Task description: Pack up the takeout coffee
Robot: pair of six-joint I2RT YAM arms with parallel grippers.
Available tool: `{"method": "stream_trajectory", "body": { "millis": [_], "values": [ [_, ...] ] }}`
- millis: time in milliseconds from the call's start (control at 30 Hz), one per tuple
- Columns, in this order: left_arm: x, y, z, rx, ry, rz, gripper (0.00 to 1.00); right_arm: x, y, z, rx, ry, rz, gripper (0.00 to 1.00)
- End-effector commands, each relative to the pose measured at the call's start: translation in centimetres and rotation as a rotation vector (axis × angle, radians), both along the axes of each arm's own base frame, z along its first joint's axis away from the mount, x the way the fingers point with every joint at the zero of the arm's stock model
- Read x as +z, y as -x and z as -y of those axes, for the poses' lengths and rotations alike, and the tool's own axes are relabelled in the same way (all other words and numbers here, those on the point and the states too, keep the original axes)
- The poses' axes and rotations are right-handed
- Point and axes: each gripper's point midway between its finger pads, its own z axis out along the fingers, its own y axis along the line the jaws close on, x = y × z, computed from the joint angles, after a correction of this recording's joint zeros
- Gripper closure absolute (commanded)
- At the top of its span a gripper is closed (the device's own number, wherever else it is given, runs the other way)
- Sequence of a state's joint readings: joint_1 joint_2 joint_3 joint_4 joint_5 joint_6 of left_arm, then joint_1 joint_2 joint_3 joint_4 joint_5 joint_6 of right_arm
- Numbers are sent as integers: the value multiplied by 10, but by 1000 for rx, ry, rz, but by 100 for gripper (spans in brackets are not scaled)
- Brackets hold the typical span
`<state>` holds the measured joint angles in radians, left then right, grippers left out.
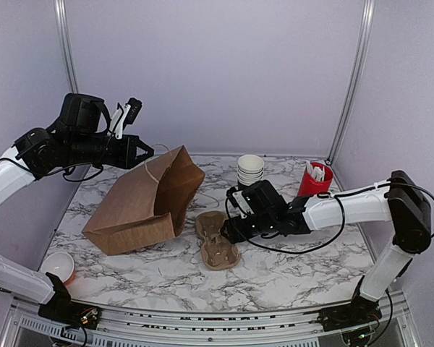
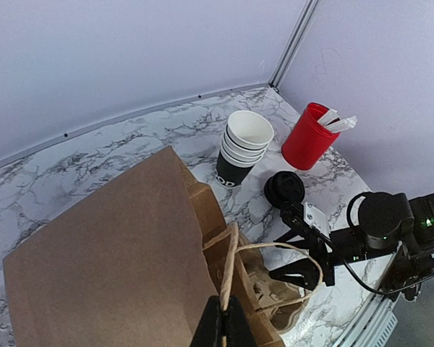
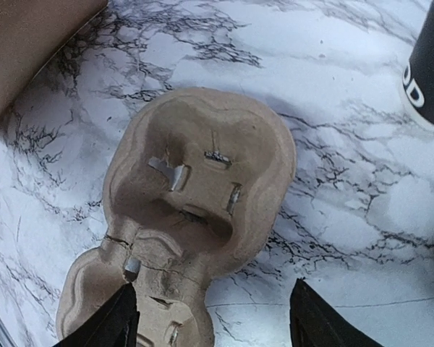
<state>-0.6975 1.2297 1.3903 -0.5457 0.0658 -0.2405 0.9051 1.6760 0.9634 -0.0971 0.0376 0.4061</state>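
The takeout coffee [image 2: 284, 189] shows in the left wrist view as a round black lid on the marble, just beyond my right gripper; in the top view the right arm hides it. The brown paper bag [image 1: 141, 206] lies tilted, its mouth facing right. My left gripper [image 1: 145, 153] is shut on the bag's paper handle [image 2: 235, 271], fingers [image 2: 213, 329] pinched on it, holding the mouth up. My right gripper [image 1: 228, 223] is open and empty, low over the pulp cup carrier [image 3: 202, 173], with fingertips [image 3: 123, 318] at the right edge of its middle.
A stack of nested white-rimmed black cups [image 1: 250, 170] and a red cup with white sticks [image 1: 315, 179] stand at the back right. The pulp carrier [image 1: 217, 240] lies just right of the bag's mouth. Another cup [image 1: 58, 266] sits at the near left corner.
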Motion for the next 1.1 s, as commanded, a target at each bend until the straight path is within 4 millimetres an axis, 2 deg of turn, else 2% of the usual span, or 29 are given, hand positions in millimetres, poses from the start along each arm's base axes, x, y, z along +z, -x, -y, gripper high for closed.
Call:
{"method": "stream_trajectory", "body": {
  "millis": [0,267,400,533,633,700,867,1067],
  "values": [
    [3,8,16,-30,81,-9,100,17,-4,-7,157,53,157,29],
    [4,7,3,25,78,16,100,-7,-13,-33,374,155,204,29],
    [6,8,-2,46,78,25,100,-8,-22,-45,441,205,229,29],
    [11,9,-10,71,72,44,100,-12,-29,-44,423,265,211,30],
    [13,10,-15,86,68,55,100,-11,-31,-34,342,269,166,30],
    [13,9,-17,96,61,59,100,-6,-27,-31,299,241,123,30],
    [14,8,-20,104,48,65,100,7,-1,-28,248,144,22,30],
    [13,8,-20,109,44,66,100,1,25,-28,217,52,-93,30]
  ]
}}
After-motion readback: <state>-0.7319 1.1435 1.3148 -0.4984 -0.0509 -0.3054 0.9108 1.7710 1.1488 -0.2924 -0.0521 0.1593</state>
